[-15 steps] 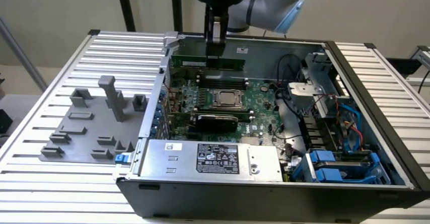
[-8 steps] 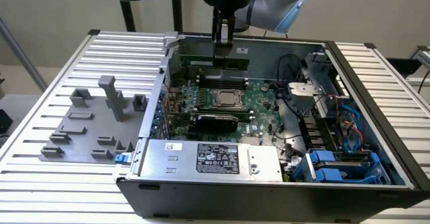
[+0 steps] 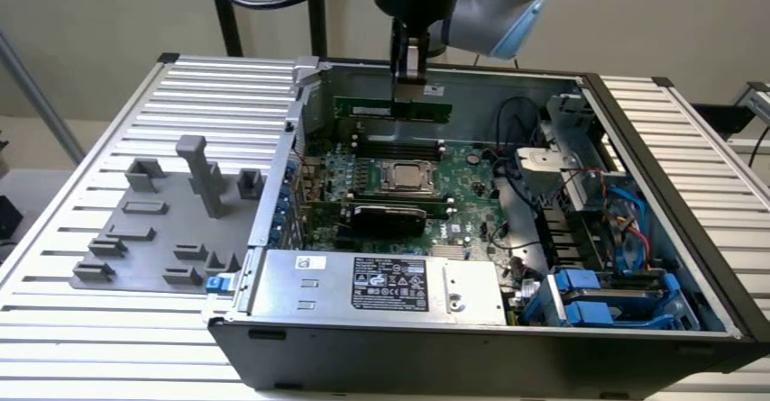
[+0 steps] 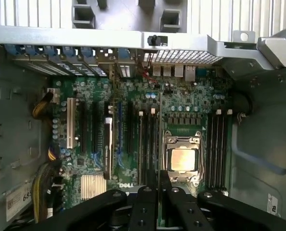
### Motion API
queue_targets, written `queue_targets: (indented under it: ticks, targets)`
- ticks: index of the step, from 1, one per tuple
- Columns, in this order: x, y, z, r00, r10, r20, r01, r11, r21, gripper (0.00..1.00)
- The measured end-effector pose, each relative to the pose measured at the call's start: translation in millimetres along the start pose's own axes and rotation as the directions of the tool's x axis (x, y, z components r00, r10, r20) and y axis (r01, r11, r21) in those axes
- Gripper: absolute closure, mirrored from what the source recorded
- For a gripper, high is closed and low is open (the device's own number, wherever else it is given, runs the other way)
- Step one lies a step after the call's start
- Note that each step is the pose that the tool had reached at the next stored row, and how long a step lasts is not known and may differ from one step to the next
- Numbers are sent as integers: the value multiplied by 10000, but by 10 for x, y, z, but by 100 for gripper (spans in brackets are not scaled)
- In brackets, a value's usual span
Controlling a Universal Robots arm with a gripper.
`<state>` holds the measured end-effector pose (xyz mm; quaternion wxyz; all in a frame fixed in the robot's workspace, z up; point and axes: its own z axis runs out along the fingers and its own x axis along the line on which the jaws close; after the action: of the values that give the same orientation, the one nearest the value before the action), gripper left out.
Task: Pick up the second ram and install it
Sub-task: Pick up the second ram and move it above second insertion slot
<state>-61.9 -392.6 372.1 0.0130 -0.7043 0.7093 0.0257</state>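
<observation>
The second ram [image 3: 361, 108] is a long, narrow green stick hanging level inside the open computer case, above the black memory slots [image 3: 385, 133] in front of the CPU socket [image 3: 409, 176]. My gripper [image 3: 409, 84] reaches down from above and is shut on the stick's upper edge near its middle. In the wrist view the ram [image 4: 160, 144] appears edge-on as a thin green strip between the black fingers [image 4: 145, 204]. It runs beside the CPU socket [image 4: 183, 160], over the memory slots [image 4: 148, 144] on that side. The stick is still clear of the board.
The case's metal walls [image 3: 307, 95] close in around the motherboard [image 3: 463, 194]. A black card [image 3: 385, 214], a power supply [image 3: 373, 284], cables [image 3: 529, 180] and blue drive bays [image 3: 601, 297] fill the nearer part. A grey fixture plate [image 3: 132, 270] with blocks lies outside, on the exterior view's left.
</observation>
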Motion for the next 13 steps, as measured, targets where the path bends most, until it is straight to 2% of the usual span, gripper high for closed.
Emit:
queue_targets:
  ticks: [9, 13]
  targets:
    - [-162, -105, 171, 10000, 1, 0, -1, 10000, 0, 86]
    - [-174, -142, 243, 10000, 1, 1, -1, 10000, 1, 86]
